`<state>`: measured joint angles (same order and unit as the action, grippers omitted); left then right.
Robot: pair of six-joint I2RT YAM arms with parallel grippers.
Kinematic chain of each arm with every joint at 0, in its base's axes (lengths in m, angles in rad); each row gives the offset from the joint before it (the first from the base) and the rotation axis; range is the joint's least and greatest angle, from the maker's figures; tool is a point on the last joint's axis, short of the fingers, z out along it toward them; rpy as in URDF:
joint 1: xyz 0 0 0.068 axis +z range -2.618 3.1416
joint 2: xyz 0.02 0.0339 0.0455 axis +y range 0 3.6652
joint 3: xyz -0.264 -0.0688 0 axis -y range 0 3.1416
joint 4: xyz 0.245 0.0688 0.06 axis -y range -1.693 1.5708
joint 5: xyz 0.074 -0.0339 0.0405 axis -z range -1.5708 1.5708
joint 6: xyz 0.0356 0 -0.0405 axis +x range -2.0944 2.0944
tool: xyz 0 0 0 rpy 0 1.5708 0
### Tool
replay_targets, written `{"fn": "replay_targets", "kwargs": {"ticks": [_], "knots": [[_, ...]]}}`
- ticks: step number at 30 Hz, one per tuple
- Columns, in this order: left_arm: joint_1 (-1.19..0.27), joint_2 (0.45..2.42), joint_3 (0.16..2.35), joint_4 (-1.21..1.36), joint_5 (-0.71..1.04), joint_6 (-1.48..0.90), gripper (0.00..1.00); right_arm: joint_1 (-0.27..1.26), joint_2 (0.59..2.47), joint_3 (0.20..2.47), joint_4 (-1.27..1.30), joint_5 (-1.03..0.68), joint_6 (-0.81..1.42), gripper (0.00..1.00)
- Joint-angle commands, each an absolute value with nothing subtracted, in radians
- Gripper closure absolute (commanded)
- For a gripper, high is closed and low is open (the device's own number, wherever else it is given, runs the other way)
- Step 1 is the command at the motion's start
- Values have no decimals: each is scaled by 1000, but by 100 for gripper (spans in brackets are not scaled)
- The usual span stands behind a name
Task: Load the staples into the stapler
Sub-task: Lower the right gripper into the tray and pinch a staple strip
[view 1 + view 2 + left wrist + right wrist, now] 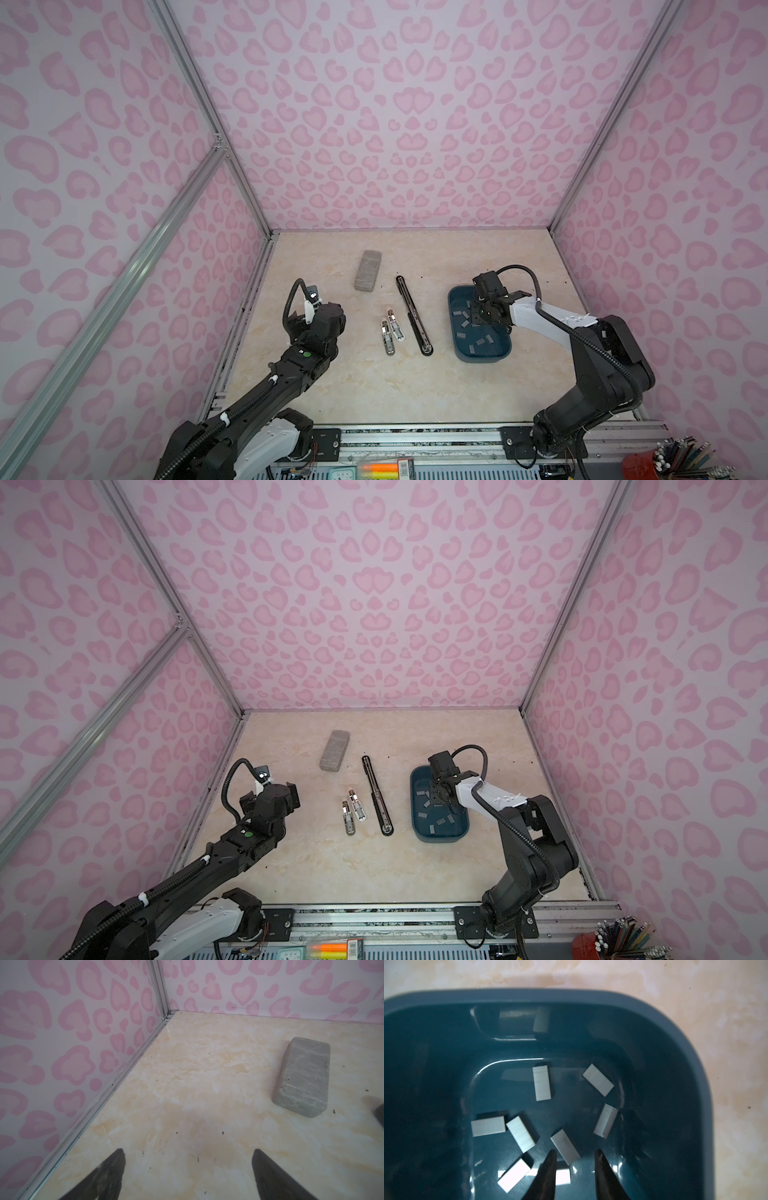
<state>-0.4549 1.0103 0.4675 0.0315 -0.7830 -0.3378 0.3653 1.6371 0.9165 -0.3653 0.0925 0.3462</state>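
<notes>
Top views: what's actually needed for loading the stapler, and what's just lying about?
Job: small flat light-grey metal staple strips; dark teal plastic tray holding them; long black stapler; right gripper over the strips.
Lying about: grey speckled block; two small silver metal pieces, role unclear.

Staples (542, 1082) in bin (529, 995) — stapler (413, 316) left

Your rig | left arm (291, 374) was black, with a green dot (307, 354) on top and a white shell (274, 440) near its base | right arm (598, 361) was black with a white forearm shell (552, 316) | ribbed black cables (517, 267) ran along both | fingers (548, 1176) were dark and tapered
</notes>
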Motion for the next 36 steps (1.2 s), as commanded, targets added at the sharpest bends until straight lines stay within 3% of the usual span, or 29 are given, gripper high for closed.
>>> {"fn": "replay_targets", "kwargs": {"ticks": [1,13,19,24,36], "knots": [[-453,1002,465,60,-824,-360,4,364,1666,932,-379,59,327,66],[-453,1000,466,48,-851,-380,4,364,1720,955,-397,77,328,66],[-453,1008,472,40,-863,-387,4,364,1747,972,-424,110,339,80],[-453,1006,472,38,-868,-391,4,364,1746,971,-426,118,343,86],[-453,1011,474,31,-877,-397,4,364,1741,957,-418,111,348,84]]}}
